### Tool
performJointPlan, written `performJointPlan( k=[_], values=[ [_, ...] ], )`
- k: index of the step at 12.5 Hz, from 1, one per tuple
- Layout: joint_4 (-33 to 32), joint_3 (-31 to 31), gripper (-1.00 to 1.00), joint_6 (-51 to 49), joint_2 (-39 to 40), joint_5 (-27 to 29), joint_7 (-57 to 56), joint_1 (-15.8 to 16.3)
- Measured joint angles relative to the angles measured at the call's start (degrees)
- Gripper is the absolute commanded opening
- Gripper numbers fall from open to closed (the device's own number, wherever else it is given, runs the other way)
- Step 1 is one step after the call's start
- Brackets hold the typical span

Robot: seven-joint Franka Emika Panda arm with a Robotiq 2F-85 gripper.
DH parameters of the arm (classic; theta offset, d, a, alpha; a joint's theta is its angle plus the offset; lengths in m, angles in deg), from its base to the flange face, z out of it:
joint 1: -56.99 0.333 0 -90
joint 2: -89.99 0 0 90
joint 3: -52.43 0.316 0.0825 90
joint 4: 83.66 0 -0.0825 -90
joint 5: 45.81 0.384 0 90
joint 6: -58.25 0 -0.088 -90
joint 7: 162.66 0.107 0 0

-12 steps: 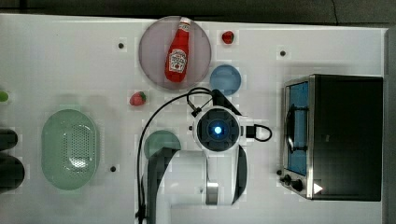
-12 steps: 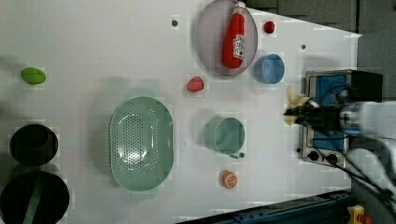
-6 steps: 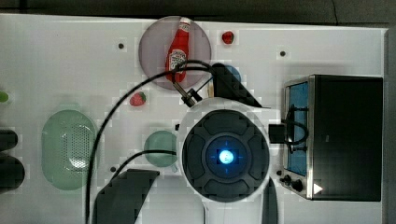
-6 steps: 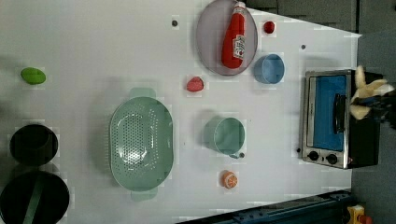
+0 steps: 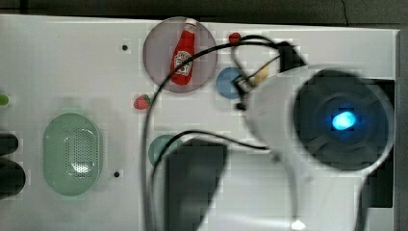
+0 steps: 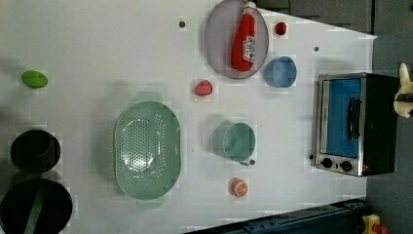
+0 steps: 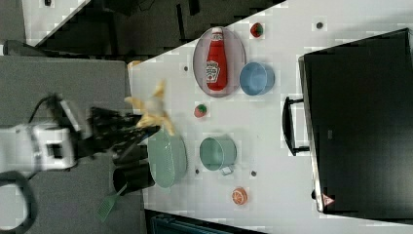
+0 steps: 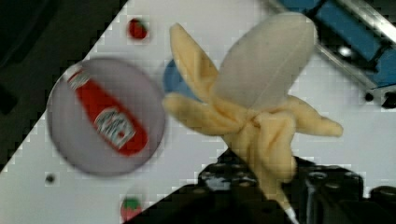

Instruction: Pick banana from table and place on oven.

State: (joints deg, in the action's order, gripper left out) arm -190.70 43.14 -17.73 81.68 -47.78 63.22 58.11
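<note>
My gripper (image 7: 139,127) is shut on the banana (image 8: 261,93), a pale peeled fruit with yellow peel flaps hanging around it. It is held high above the white table (image 6: 97,39). In the left view the banana (image 6: 404,87) hangs at the right edge, beyond the oven (image 6: 353,124), which has a blue glass door, a bar handle and black knobs. The right view shows the banana (image 7: 153,112) far from the oven's black top (image 7: 360,122). In the top view the arm's wrist covers most of the oven, and the banana (image 5: 260,74) peeks out beside the blue bowl (image 5: 228,83).
A ketchup bottle (image 6: 243,36) lies on a grey plate (image 6: 219,44). Also on the table: a blue bowl (image 6: 281,71), two strawberries (image 6: 203,88) (image 6: 280,28), a green colander (image 6: 146,148), a teal cup (image 6: 237,141), an orange slice (image 6: 238,187), a lime (image 6: 34,79) and black pots (image 6: 34,151).
The arm has risen and swung toward the oven with the banana in its grip. In the left view the banana moved from the oven's front to past its back.
</note>
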Motion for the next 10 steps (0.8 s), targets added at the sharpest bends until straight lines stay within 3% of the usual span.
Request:
performJointPlan(
  k=[6,10],
  values=[
    [-2.7,-12.7,-0.47,1.5,8.4,-0.3,-15.3,-2.1],
    [-2.1,-23.4,-0.47,13.0,16.1,-0.7,-29.8,-3.2]
  ],
)
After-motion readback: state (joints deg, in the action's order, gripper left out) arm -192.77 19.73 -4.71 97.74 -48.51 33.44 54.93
